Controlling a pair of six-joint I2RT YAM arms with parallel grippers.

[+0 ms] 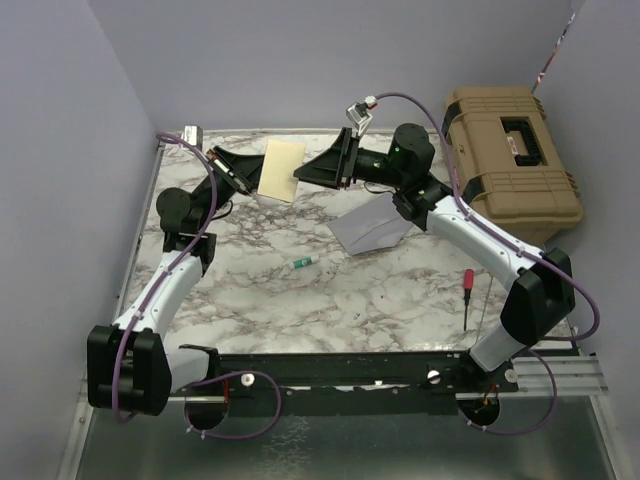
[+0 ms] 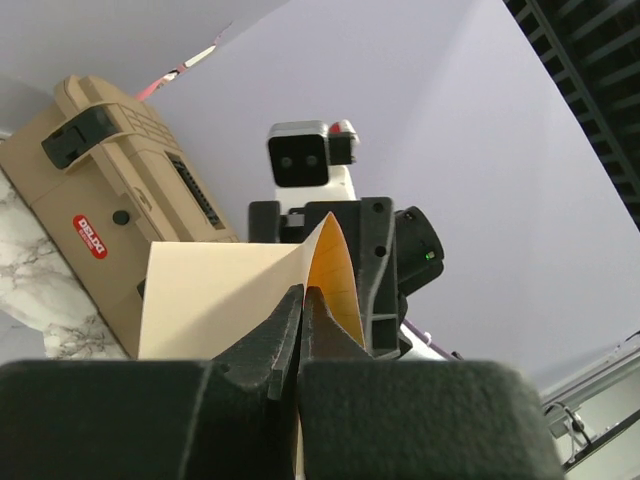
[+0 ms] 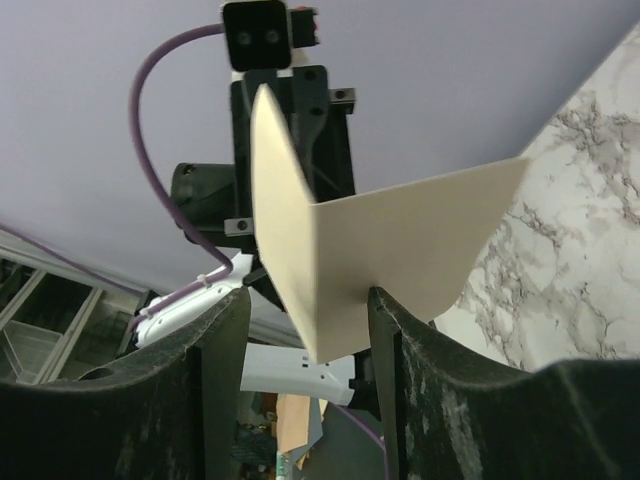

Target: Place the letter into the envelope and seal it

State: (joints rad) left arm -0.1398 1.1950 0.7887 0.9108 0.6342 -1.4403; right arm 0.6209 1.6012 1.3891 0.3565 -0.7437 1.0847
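Observation:
The tan letter (image 1: pixel 281 170) hangs bent in the air over the back of the table, between both arms. My left gripper (image 1: pixel 246 186) is shut on its left edge; in the left wrist view the jaws (image 2: pixel 302 296) pinch the letter (image 2: pixel 220 290) with no gap. My right gripper (image 1: pixel 300 176) reaches in from the right and stands open. In the right wrist view the letter's folded corner (image 3: pixel 330 300) sits between the fingers (image 3: pixel 225 330), and the right-hand finger touches it. The grey-lavender envelope (image 1: pixel 370 228) lies flat on the marble under the right arm.
A tan tool case (image 1: pixel 510 150) stands at the back right and shows in the left wrist view (image 2: pixel 90 190). A red screwdriver (image 1: pixel 466 296) lies near the right arm's base. A green-and-white pen (image 1: pixel 303 262) lies mid-table. Lavender walls close in the left, back and right.

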